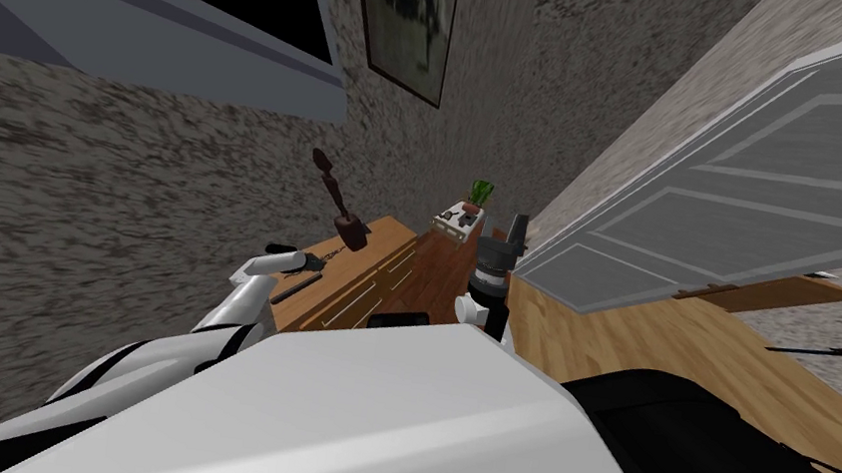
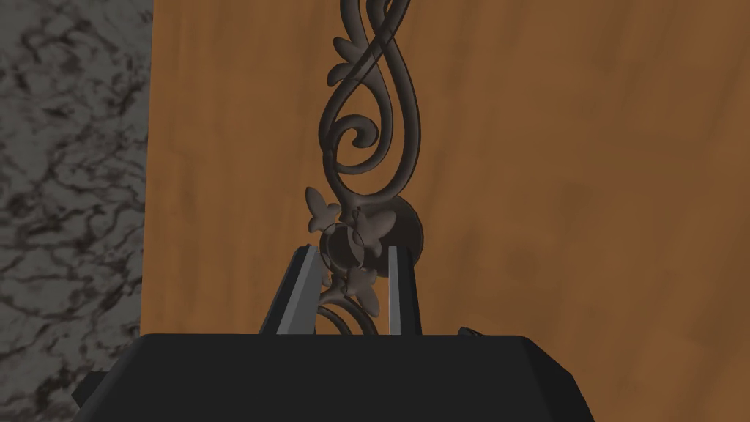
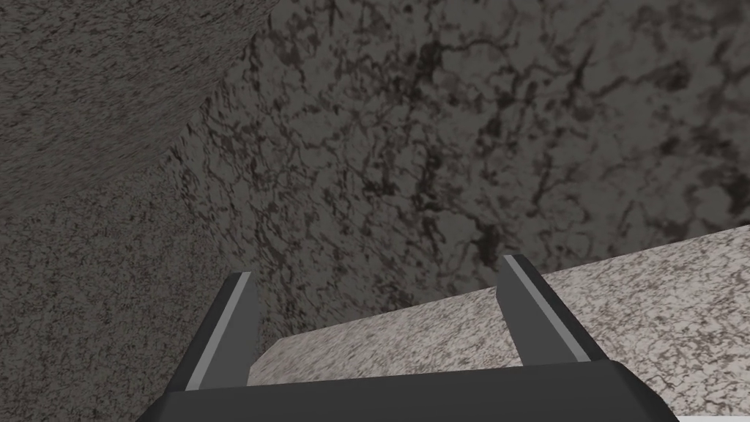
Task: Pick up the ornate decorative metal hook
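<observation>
So there's just one hook (image 2: 370, 139) here, a dark scrolly thing with little butterfly shapes, lying flat on the brown wooden desk (image 2: 586, 183) near the edge that runs along the mottled grey wall. The left gripper (image 2: 350, 250) is right down on it. Its two jaws sit close together, one on each side of the butterfly end, pinching the hook between them.

Further along the same desk stands one tall dark figurine (image 1: 338, 203). Past the end of the desk there's one small white stand (image 1: 459, 221) with a single potted plant (image 1: 480, 194) on it.

The right gripper (image 3: 377, 265) is held up well away from the desk, with both jaws spread wide and nothing in them.
</observation>
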You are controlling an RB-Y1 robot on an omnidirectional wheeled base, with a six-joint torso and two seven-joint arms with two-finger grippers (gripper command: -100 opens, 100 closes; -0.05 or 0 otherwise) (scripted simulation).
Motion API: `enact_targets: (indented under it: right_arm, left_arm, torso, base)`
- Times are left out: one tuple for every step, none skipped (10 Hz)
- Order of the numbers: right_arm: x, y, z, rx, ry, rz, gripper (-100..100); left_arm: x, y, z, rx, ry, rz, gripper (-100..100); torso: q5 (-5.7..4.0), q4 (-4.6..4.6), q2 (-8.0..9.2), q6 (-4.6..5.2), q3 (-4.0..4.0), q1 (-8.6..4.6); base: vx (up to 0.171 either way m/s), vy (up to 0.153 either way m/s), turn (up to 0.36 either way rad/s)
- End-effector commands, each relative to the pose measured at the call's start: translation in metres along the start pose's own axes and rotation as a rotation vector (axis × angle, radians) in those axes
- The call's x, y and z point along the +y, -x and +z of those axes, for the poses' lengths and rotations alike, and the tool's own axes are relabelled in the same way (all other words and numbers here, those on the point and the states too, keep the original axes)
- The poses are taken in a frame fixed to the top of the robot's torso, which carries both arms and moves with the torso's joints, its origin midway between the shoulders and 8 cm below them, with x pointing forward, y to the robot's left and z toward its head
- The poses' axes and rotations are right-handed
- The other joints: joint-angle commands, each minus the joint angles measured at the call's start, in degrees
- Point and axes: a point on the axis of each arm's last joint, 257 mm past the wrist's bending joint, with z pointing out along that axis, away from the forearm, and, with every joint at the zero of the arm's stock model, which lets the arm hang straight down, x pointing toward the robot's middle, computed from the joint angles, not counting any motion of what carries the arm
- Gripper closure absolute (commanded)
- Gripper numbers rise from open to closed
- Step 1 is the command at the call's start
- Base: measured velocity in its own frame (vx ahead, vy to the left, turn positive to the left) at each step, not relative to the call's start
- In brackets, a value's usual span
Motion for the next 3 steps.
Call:
enact_targets:
  right_arm:
    - [0.0, 0.0, 0.0, 0.0, 0.0, 0.0, 0]
    - [0.0, 0.0, 0.0, 0.0, 0.0, 0.0, 0]
    - [0.0, 0.0, 0.0, 0.0, 0.0, 0.0, 0]
  left_arm:
    - [0.0, -0.0083, -0.0035, -0.002, 0.006, -0.004, 100]
    - [-0.0005, -0.0053, -0.0024, 0.0, 0.002, -0.001, 100]
    - [-0.0001, -0.0054, -0.0026, -0.002, 0.004, -0.002, 0]
  torso:
    - [0.0, 0.0, 0.0, 0.0, 0.0, 0.0]
    - [0.01, 0.03, 0.13, -0.01, 0.08, 0.03]
    - [0.02, 0.02, 0.03, -0.01, 0.04, 0.02]
  base:
    - [-0.088, 0.018, 0.022]
    - [-0.036, 0.008, 0.0]
    - [-0.007, 0.001, 0.002]
